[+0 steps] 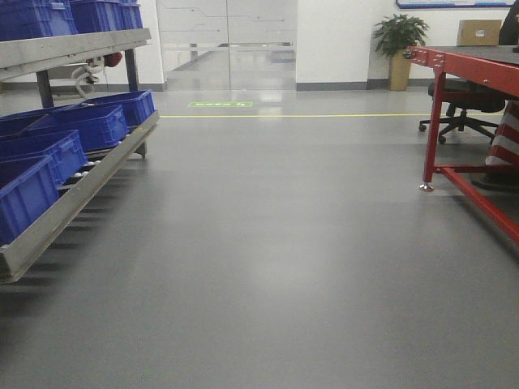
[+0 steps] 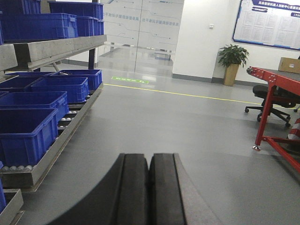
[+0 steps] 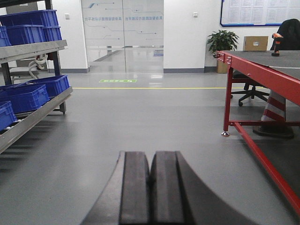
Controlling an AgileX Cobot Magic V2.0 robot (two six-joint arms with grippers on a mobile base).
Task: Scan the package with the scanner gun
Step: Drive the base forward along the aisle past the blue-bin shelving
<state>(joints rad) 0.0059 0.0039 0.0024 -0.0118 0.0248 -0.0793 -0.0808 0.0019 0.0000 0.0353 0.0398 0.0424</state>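
The scanner gun, orange with black trim, stands upright far off on the red table, seen in the right wrist view. A brown cardboard box sits at the table's far end. It is too distant to tell whether it is the package. My left gripper and my right gripper both hover over bare grey floor, far from the table. Each has its jaws pressed together with nothing between them.
A roller rack with several blue bins lines the left side. The red table's legs stand at the right, with a black office chair and a striped cone beside it. A potted plant and glass doors are at the back.
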